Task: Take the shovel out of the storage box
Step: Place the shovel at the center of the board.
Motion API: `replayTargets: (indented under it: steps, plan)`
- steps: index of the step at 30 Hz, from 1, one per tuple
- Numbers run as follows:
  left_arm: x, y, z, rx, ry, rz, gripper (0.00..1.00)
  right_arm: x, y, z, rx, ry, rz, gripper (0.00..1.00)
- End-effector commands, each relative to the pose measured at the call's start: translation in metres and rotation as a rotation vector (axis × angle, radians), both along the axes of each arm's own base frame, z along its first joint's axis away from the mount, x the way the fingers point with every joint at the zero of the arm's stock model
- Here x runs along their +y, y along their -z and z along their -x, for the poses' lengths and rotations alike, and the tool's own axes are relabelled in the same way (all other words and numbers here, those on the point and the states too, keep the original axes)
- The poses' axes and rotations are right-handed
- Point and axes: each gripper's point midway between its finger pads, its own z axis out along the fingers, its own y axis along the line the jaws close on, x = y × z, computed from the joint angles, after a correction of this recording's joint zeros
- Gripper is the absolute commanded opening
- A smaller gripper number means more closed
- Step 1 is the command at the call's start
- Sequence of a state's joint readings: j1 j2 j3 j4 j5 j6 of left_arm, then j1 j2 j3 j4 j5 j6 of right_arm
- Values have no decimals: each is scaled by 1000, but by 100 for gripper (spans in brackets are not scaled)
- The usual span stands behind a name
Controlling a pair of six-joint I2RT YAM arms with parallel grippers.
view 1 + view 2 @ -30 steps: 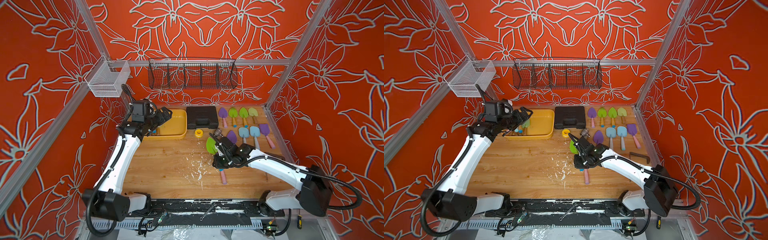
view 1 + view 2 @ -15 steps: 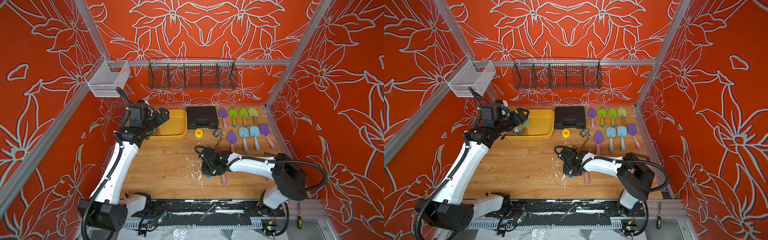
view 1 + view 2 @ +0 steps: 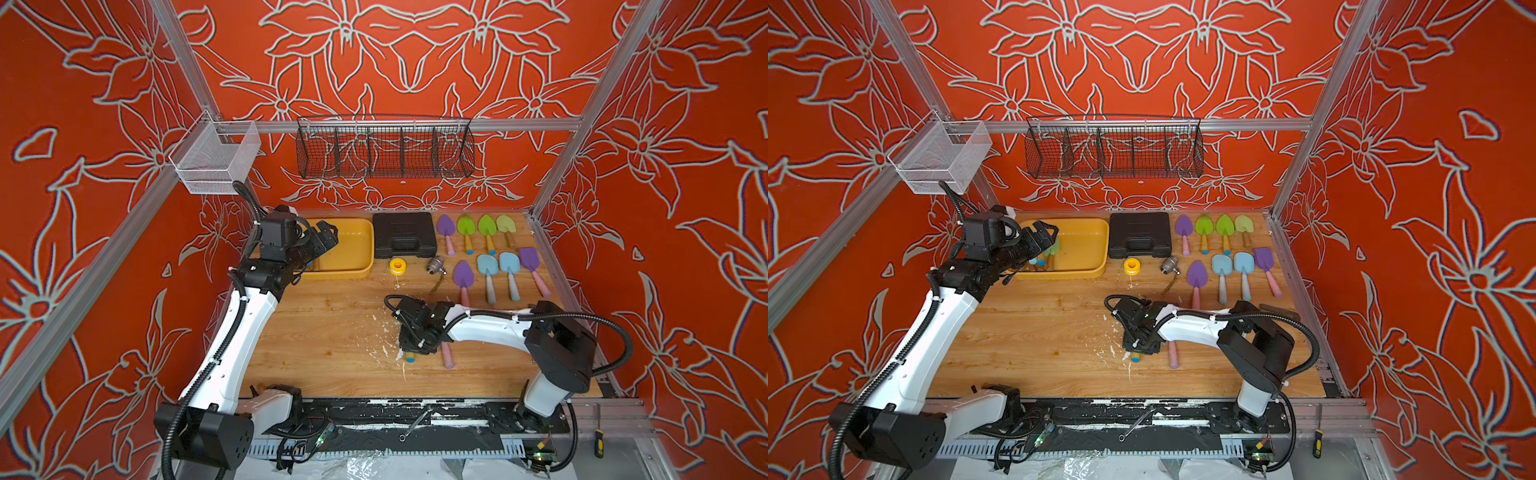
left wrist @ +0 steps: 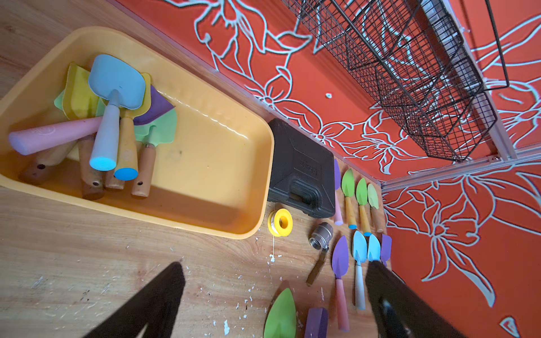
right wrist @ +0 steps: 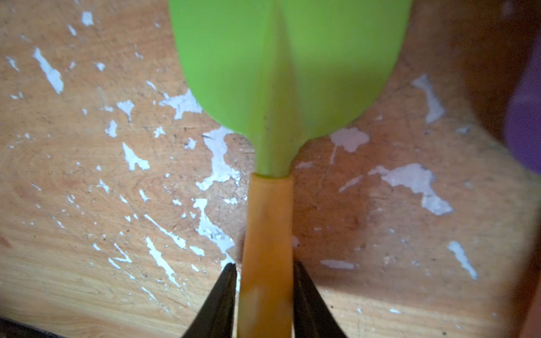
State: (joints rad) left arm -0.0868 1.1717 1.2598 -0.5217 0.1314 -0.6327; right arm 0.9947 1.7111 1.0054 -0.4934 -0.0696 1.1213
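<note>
Near the front of the wooden table (image 3: 316,340), the right gripper (image 5: 265,267) straddles the orange handle of a green shovel (image 5: 281,73) lying flat on the boards; whether its jaws pinch the handle cannot be told. Farther back on the left, the left gripper (image 4: 273,264) hangs with fingers spread wide above the storage box (image 3: 353,272). A pile of shovels (image 4: 117,123) fills the box's left end, and a black case (image 3: 405,235) sits just beside the box.
</note>
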Motion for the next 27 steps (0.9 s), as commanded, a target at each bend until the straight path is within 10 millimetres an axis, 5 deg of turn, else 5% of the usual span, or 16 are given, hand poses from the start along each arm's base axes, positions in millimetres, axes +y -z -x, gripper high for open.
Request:
replayTargets:
  steps: [1,7,10,16,22,27]
  plan:
    - [2,-5,4,-22,-9,-8,97,-5,9,6,38,24,45,38]
    - [1,-2,7,-13,-7,-3,97,-8,4,4,26,24,54,34]
    - [1,1,7,-4,-9,6,97,-6,-9,-1,-5,-1,53,42]
    - [9,11,1,75,-17,-78,97,0,-84,-13,-141,-141,14,73]
    - [29,45,-26,284,59,-280,97,-10,-164,-22,-323,-243,-42,84]
    - [65,79,-55,503,59,-334,95,-18,-182,-31,-328,-274,-86,86]
